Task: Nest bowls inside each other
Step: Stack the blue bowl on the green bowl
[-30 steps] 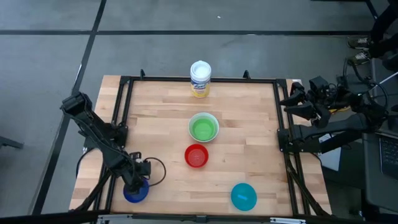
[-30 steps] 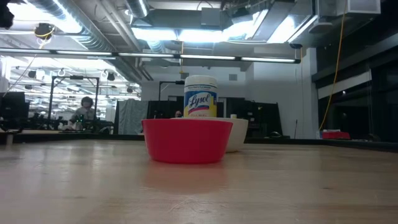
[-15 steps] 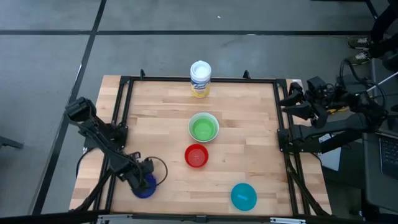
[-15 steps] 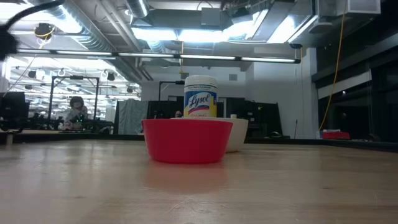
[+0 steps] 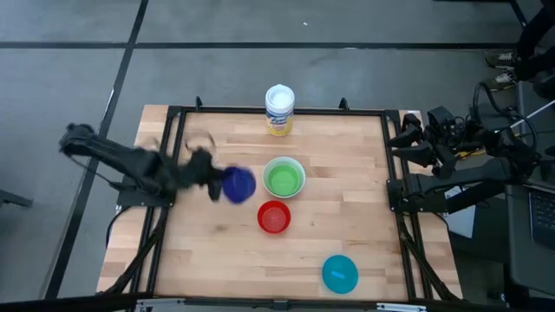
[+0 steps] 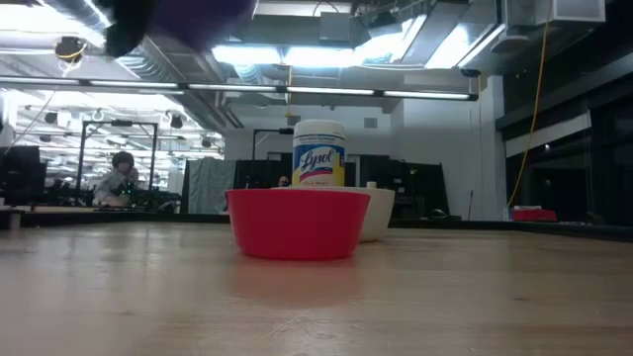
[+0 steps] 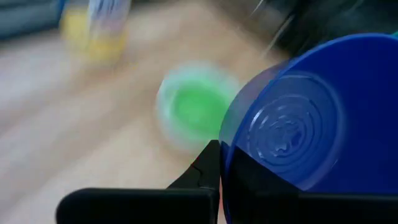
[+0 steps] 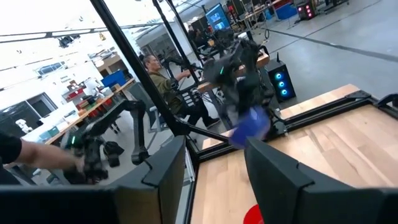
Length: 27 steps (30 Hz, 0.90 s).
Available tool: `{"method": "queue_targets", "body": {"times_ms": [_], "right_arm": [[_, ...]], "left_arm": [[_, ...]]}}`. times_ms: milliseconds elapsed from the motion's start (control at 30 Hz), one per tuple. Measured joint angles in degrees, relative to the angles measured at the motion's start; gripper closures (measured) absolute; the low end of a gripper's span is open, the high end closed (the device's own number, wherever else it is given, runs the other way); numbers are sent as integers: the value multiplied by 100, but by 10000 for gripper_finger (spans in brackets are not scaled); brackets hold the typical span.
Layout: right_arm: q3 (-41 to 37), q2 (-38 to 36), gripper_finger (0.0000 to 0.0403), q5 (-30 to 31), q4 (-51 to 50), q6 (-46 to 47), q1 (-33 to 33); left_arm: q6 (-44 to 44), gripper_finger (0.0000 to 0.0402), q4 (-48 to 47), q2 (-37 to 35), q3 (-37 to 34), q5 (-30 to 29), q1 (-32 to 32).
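My left gripper (image 5: 217, 185) is shut on the dark blue bowl (image 5: 238, 185), which is in the air just left of the green bowl (image 5: 284, 179). The green bowl sits inside the white bowl (image 5: 296, 165) at the table's middle. The red bowl (image 5: 274, 217) stands on the table near them, and the teal bowl (image 5: 340, 272) stands at the near right. My right gripper (image 8: 217, 174) waits open above the table's right edge, holding nothing. My left gripper holds the dark blue bowl at its rim (image 7: 227, 155). One finger (image 7: 208, 168) lies against the wall there; the other is on the wall's other side. The fingers come from the table's left, slanting a little down. The bowl is lifted clear and tipped on its side.
A white canister with a yellow label (image 5: 279, 110) stands at the far edge, behind the bowls. A black frame (image 5: 173, 139) runs along the table's sides. Bare wood lies at the near left and far right. People sit at desks in the room beyond (image 6: 121, 178).
My left gripper has taken the dark blue bowl up from the near left corner. It has swung fast toward the far and right, up to the green bowl's left side, rolling its wrist. The bowl is now clear of the table and tipped.
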Motion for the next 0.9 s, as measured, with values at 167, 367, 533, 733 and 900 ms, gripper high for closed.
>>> {"method": "queue_targets", "body": {"times_ms": [167,367,533,733,900], "right_arm": [[0,0,234,-20,-5,-148,0],[0,0,237,-66,-2,-298,1],[0,0,230,-67,-2,-304,-1],[0,-10,225,-65,43,-370,1],[0,-38,233,-64,173,-468,1]], "left_arm": [[1434,399,1705,-818,5,2663,1863],[763,399,3639,-586,5,6459,3374],[-1007,399,6822,46,5,7834,3675],[-2637,399,9539,852,326,8248,3549],[-2818,399,9988,1258,695,8450,3281]]}}
